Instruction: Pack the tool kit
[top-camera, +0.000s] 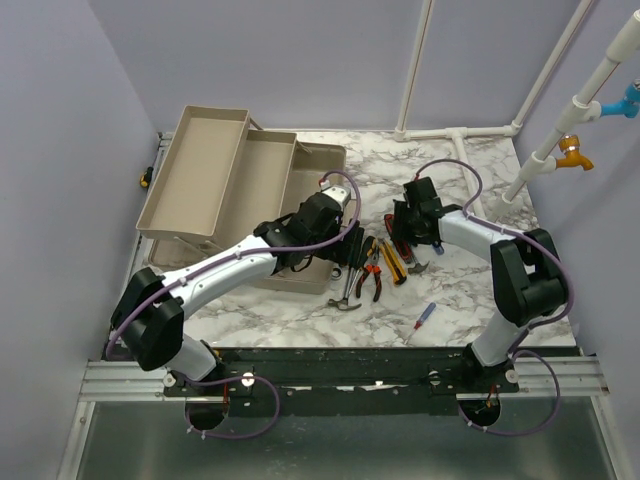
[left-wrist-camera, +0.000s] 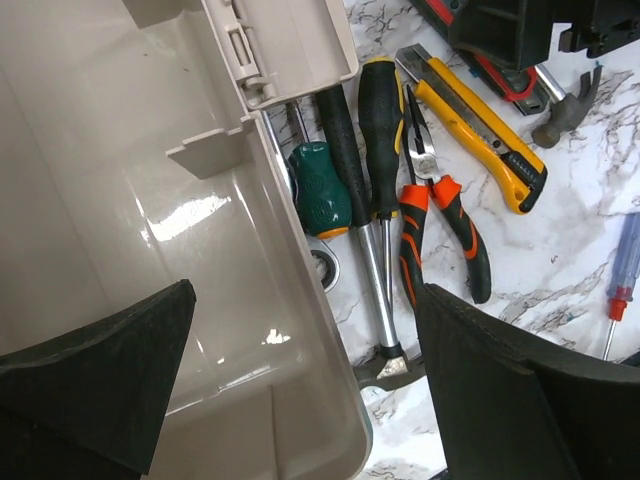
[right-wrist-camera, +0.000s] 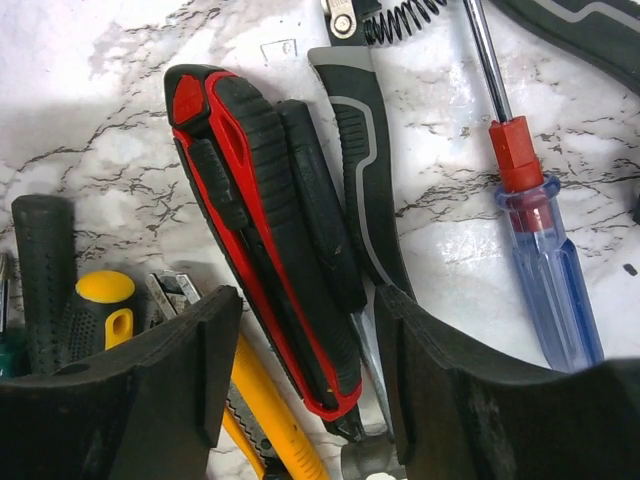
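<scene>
The marble worktop (top-camera: 470, 290) carries the beige toolbox (top-camera: 200, 170) on its left rear part. The toolbox is open, with its trays folded out in steps toward the left. The inside that the left wrist view shows is bare.

The left gripper (left-wrist-camera: 305, 330) hangs over the right wall of the toolbox. Its fingers are spread wide and hold nothing. The right gripper (right-wrist-camera: 305, 310) is low over the tools, also parted. A red and black utility knife (right-wrist-camera: 255, 200) lies between its fingers, but they are not closed on it.

The hand tools lie on the worktop just beside the toolbox, close together:
- a hammer (left-wrist-camera: 565, 110)
- a yellow utility knife (left-wrist-camera: 480, 130)
- orange-handled pliers (left-wrist-camera: 440, 200)
- a green-handled screwdriver (left-wrist-camera: 320, 190), touching the toolbox wall
- a blue-handled screwdriver (right-wrist-camera: 545, 260), right of the red knife
</scene>
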